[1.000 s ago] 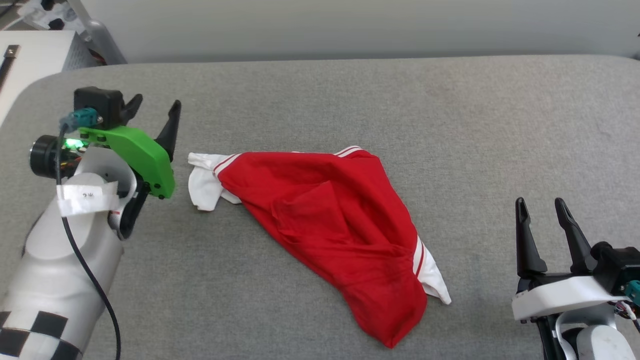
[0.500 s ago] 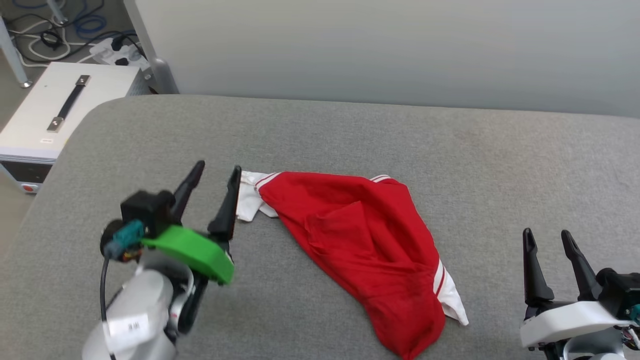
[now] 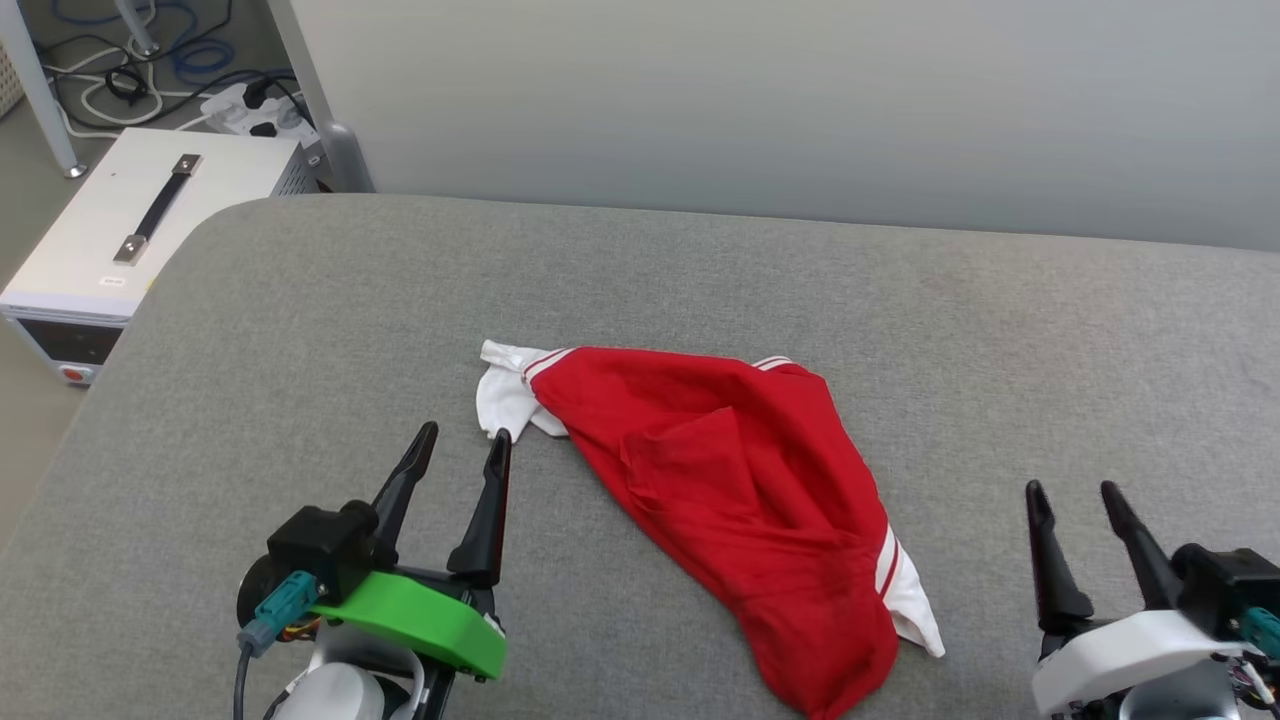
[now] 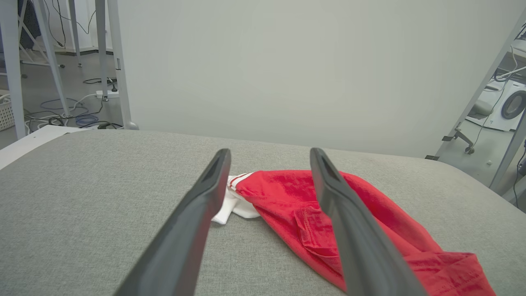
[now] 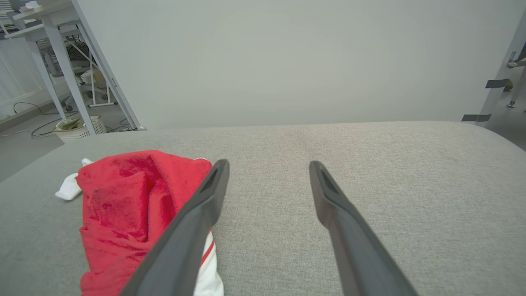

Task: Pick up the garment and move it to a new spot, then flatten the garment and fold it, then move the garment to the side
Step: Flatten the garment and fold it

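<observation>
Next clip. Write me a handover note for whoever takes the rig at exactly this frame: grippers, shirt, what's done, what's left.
Left gripper: open, empty, fingertips high above the table, short of the white sleeve at the left end of the bright red short-sleeved T-shirt.
Right gripper: open, empty, apart from the shirt, off to its right.
T-shirt: crumpled on the grey padded surface, a white sleeve at each end.
Done: nothing that shows; the shirt is neither flat nor folded.
Left: grasp, move, flatten, fold, set aside.
</observation>
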Motion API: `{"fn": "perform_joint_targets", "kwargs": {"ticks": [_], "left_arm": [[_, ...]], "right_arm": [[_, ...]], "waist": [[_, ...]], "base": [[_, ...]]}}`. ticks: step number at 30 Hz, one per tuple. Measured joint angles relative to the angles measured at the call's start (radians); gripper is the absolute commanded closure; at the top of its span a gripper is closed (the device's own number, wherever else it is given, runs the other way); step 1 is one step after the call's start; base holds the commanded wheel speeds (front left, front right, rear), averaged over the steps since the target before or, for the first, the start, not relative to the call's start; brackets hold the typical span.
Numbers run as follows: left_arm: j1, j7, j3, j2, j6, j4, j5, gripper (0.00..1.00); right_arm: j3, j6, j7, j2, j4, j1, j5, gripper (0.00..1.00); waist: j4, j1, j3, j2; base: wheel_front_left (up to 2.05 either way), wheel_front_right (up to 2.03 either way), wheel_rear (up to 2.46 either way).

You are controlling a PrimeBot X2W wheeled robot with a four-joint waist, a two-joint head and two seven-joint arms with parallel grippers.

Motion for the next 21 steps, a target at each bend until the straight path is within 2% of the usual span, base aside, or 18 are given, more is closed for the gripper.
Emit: {"fn": "perform_joint_targets", "kwargs": {"ticks": [4,5,9,15,21], "left_arm": [[0.000,0.000,0.008,-0.007,-0.013,0.001,0.022,0.00],[-0.001,0.000,0.013,-0.012,-0.022,0.011,0.032,0.00],[-0.007,0.000,0.021,-0.032,-0.033,0.018,0.043,0.00],[-0.034,0.000,0.036,-0.055,-0.049,0.032,0.064,0.00],[-0.044,0.000,0.059,-0.076,-0.060,0.049,0.070,0.00]], "right_arm": [[0.077,0.000,0.128,-0.062,0.008,-0.001,0.019,0.00],[0.142,0.000,0.256,-0.119,0.010,-0.015,0.067,0.00],[0.212,0.000,0.415,-0.173,0.025,-0.077,0.140,0.00],[0.256,0.000,0.586,-0.196,0.085,-0.172,0.204,0.00],[0.280,0.000,0.657,-0.204,0.158,-0.242,0.202,0.00]], "waist": [[0.007,0.0000,0.013,0.0000],[0.013,0.0000,0.029,0.0000],[0.025,0.0000,0.053,0.0000],[0.059,0.0000,0.088,0.0000],[0.103,0.0000,0.118,0.0000]], "base": [[0.00,0.00,0.00],[0.00,0.00,0.00],[0.00,0.00,0.00],[0.00,0.00,0.00],[0.00,0.00,0.00]]}}
